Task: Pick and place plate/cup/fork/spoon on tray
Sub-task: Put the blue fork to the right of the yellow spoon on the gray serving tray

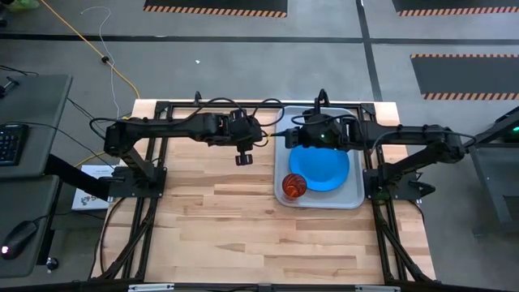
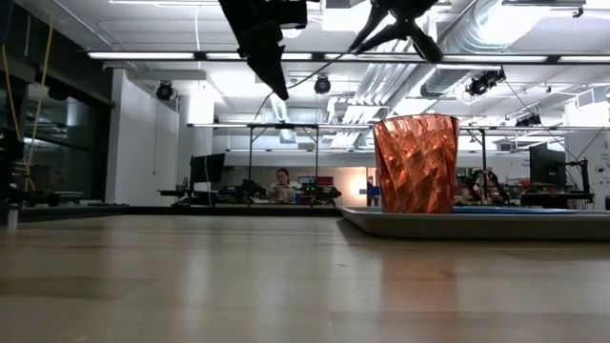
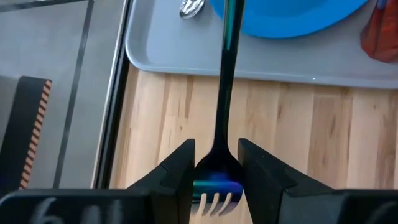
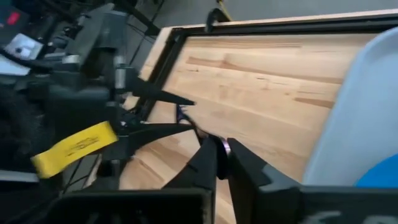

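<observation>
The fork (image 3: 227, 74), with a dark teal handle and a blue head, hangs in the air between my two grippers, over the table's wood and the left rim of the grey tray (image 1: 357, 191). My left gripper (image 3: 216, 149) (image 1: 272, 134) is part open around its head. My right gripper (image 4: 221, 152) (image 1: 293, 138) faces it from over the tray, fingers close together at the handle's end. The blue plate (image 1: 319, 169) and the red-orange cup (image 1: 293, 186) (image 2: 416, 164) stand on the tray. The spoon's silver bowl (image 3: 191, 7) lies on the tray near its far left corner. My left gripper has the fork's head (image 3: 217, 169), just behind the tines, between its two fingers. The fingers come slanting down from the table's left and lie along the fork. The fork is lifted clear, its handle reaching out over the tray's rim toward the plate. My right gripper has the free end of the fork's handle (image 4: 224, 148) between its fingertips, coming from the table's right. The fork runs from there as a thin line to my left gripper's fingers (image 4: 168, 127). The fingers themselves hide how far back it reaches.
The near half of the wooden table (image 1: 243, 227) is bare wood. Black frame bars (image 1: 154, 162) run along the table's left and far edges. In the low view, a person sits far back in the room (image 2: 282, 183).
</observation>
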Robot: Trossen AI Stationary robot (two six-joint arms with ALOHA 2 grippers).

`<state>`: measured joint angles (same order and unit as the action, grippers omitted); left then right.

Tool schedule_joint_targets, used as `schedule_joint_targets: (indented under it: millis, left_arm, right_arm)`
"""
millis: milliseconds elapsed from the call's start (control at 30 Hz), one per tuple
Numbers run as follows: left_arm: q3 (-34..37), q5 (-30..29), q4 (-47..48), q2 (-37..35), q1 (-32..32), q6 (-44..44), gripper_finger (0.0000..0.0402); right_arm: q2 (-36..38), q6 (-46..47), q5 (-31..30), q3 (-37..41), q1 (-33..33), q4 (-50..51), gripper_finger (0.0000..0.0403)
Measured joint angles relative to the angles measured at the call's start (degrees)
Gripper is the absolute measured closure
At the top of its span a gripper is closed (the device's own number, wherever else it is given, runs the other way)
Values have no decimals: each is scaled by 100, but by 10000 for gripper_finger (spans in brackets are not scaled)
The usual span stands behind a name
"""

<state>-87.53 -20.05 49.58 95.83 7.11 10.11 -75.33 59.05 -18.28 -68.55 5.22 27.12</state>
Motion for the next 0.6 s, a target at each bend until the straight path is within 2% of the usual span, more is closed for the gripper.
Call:
schedule_joint_targets:
  millis: [133, 267, 500, 600]
  left_arm:
    - [0, 199, 1, 0, 4, -81, 298]
    - [-33, 455, -9, 0, 96, -149, 274]
    - [-787, 1434, 325, -4, 399, -299, 205]
    - [-1117, 2179, 253, -93, 605, -471, 183]
  right_arm:
    - [21, -97, 82, -5, 0, 35, 393]
    - [75, -302, 109, -5, 3, 202, 400]
    - [280, -417, 26, 9, 172, 1229, 402]
    - [425, -911, 15, 8, 192, 1465, 402]
